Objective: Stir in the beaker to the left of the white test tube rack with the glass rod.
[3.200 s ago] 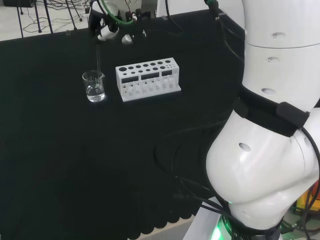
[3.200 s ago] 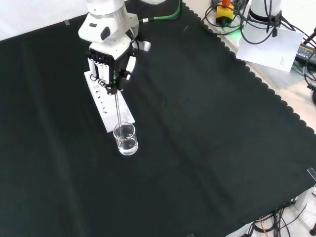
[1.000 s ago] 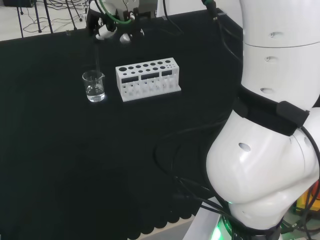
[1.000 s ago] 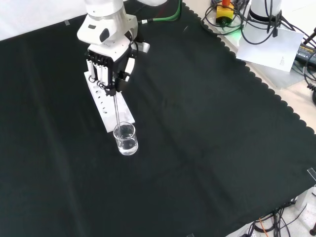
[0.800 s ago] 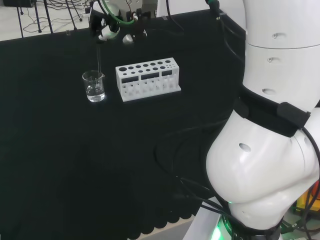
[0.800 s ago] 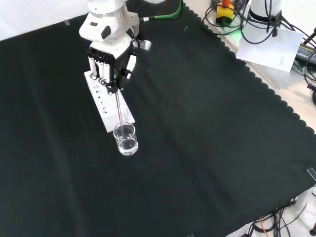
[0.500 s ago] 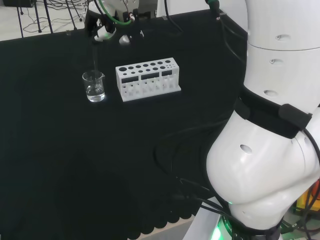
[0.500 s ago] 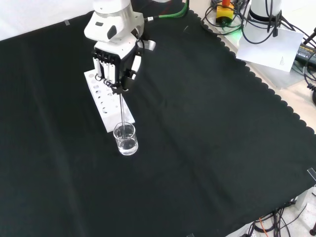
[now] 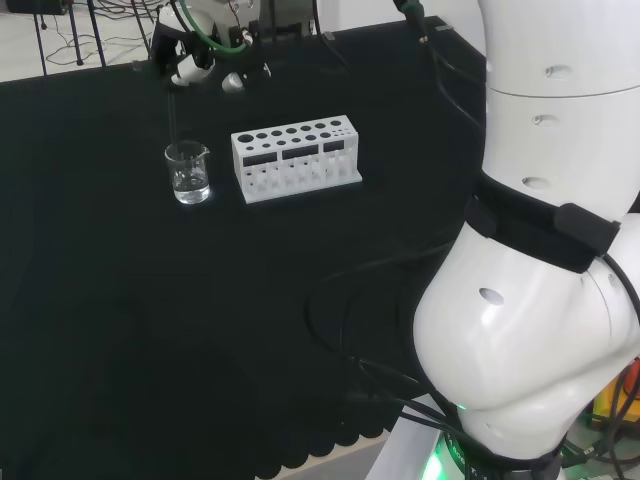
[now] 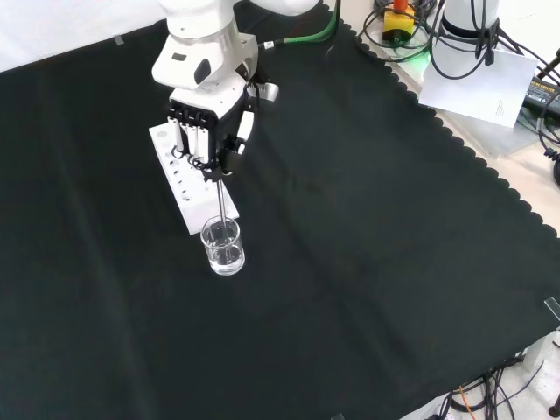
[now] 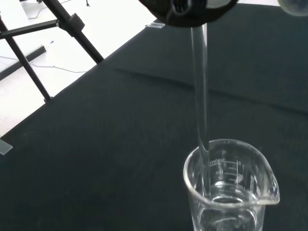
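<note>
beaker (image 11: 231, 192) base beyond wrist frame

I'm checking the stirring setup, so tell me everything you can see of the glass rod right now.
The thin, straight, clear glass rod hangs nearly upright, a little tilted in the front view, its upper end pinched in the black and white robot hand. Its lower end dips inside the small clear glass beaker, close to the wall, reaching toward the shallow clear liquid at the bottom. The beaker stands at the end of the white test tube rack on the black cloth.
</note>
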Tool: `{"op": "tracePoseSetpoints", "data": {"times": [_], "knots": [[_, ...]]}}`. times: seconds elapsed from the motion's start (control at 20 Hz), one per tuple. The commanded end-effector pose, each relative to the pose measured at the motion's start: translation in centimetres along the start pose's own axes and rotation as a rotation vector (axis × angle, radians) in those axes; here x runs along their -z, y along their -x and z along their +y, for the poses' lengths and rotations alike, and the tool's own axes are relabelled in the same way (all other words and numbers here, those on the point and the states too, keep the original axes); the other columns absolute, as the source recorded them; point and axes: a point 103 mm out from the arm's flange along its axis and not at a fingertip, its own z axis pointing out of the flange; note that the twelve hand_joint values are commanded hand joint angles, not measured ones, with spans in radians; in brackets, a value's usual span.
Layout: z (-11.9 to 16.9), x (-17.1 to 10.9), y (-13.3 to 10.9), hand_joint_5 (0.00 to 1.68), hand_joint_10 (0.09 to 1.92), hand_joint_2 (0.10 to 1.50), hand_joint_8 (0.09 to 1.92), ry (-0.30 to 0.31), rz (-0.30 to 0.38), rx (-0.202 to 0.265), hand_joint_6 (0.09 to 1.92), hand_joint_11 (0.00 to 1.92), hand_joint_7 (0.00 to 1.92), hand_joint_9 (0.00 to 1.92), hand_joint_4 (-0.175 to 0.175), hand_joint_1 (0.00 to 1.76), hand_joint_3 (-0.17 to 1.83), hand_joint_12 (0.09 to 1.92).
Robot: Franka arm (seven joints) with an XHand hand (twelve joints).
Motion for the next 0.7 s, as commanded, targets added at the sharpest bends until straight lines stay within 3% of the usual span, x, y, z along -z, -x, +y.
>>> {"op": "tracePoseSetpoints", "data": {"times": [0.05, 0.4, 0.7], "knots": [[0.3, -0.1, 1.6, 1.17, 0.24, 1.03, 0.9, -0.001, 0.001, -0.019, 0.38, 1.28, 1.22, 1.82, -0.175, 1.3, 0.0, 0.72], [-1.6, 0.3, 3.1, 1.17, 0.24, 1.03, 0.9, -0.005, -0.006, -0.065, 0.39, 1.28, 1.22, 1.82, -0.175, 1.3, 0.0, 0.72], [-2.3, 0.1, 1.1, 1.17, 0.24, 1.03, 0.9, -0.016, -0.01, -0.053, 0.39, 1.28, 1.22, 1.82, -0.175, 1.3, 0.0, 0.72]]}}
